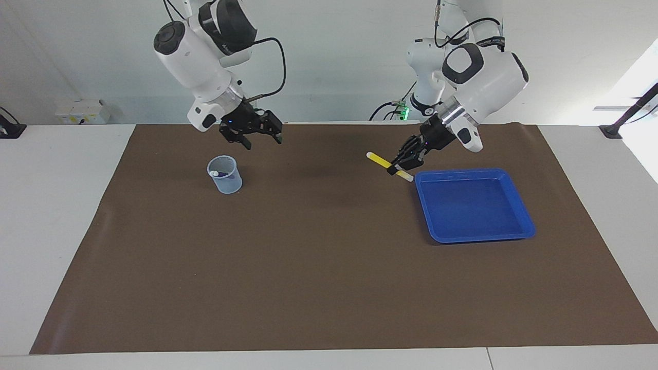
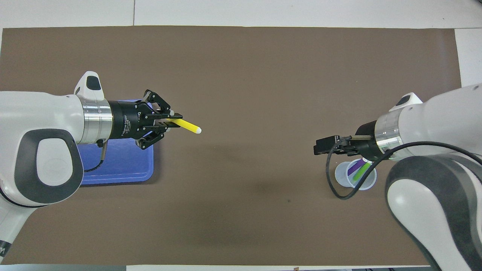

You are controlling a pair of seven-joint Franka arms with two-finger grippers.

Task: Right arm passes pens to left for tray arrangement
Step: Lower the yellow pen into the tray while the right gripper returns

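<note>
Bright, even lighting; daylight glare at the facing view's right edge; soft faint shadows; both views sharp.

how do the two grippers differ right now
The left gripper is shut on the yellow pen, up beside the blue tray; the right gripper is open and holds nothing. The left one hangs by the tray, the right one above the measuring cup. Both are black with two fingers.

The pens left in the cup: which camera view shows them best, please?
The overhead view: it looks down into the cup, showing the purple pen and green pen. The facing view shows only a pale tip and a purple trace through the cup's wall.
</note>
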